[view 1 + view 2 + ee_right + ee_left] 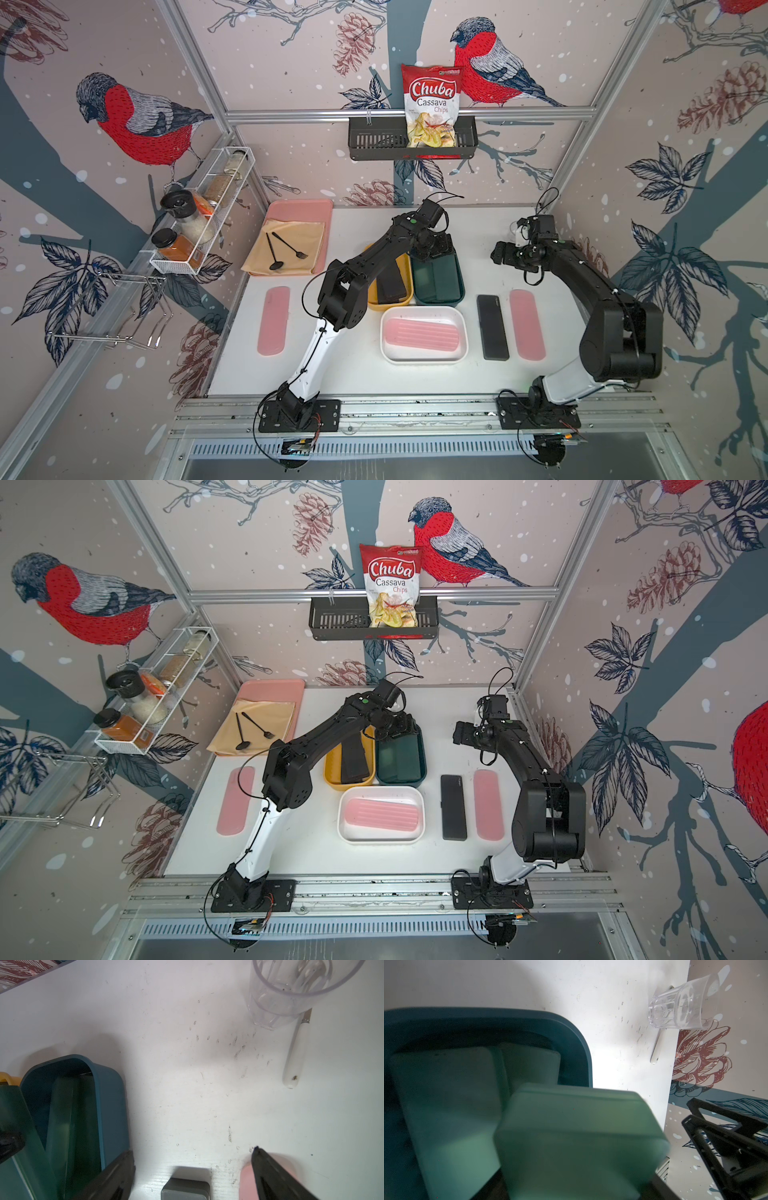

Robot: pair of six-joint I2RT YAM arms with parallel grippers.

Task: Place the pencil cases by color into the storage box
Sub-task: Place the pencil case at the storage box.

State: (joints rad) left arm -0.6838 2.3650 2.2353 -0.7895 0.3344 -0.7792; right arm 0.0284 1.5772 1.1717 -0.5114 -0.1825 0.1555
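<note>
The left hand (432,249) grips a green pencil case (571,1136), tilted over the dark green box (579,1043) under it; the right hand (192,1151) is wide open and empty, near a black pencil case (186,1188)

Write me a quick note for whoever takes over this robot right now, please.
Left gripper: shut on a green case, tilted over the green tub, which holds other green cases.
Right gripper: open, empty, above the table.
Done: black case in yellow tub; pink case in white tub.
Left: set the held case in, then sort the loose black case, right pink case and left pink case.
</note>
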